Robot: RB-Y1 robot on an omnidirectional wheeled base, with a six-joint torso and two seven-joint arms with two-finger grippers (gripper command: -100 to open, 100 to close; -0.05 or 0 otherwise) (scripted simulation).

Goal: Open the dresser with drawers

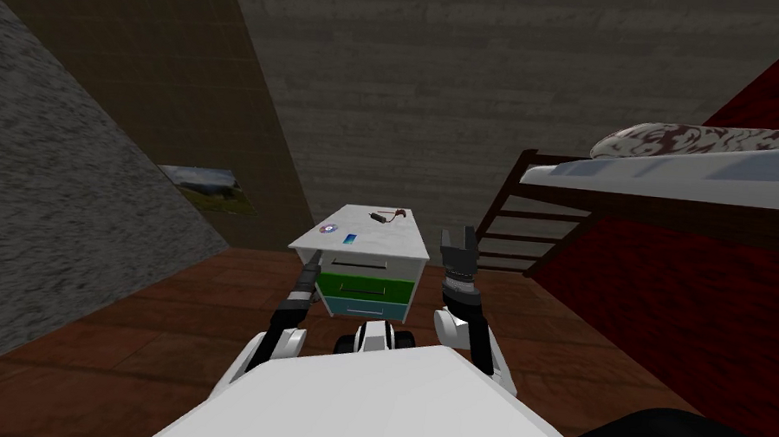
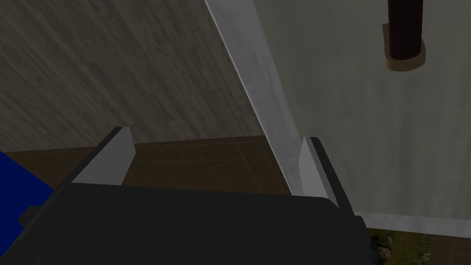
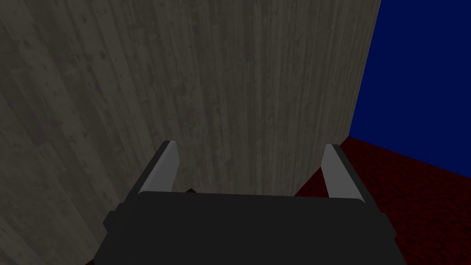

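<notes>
While the dresser [image 1: 377, 238] stands on the floor [image 1: 154, 315] just ahead, the left gripper [image 1: 313, 265] hangs at its left corner, the right gripper [image 1: 457, 239] beside it, both with jaws apart. Its rigid drawers [image 1: 391, 288] likely slide stiffly; grip a dark handle [image 1: 363, 289].

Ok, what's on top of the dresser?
On the dresser lie a disc, a small blue item and, farther back, a dark item with a reddish cord. Nothing covers them; the drawers are shut, insides hidden.
</notes>
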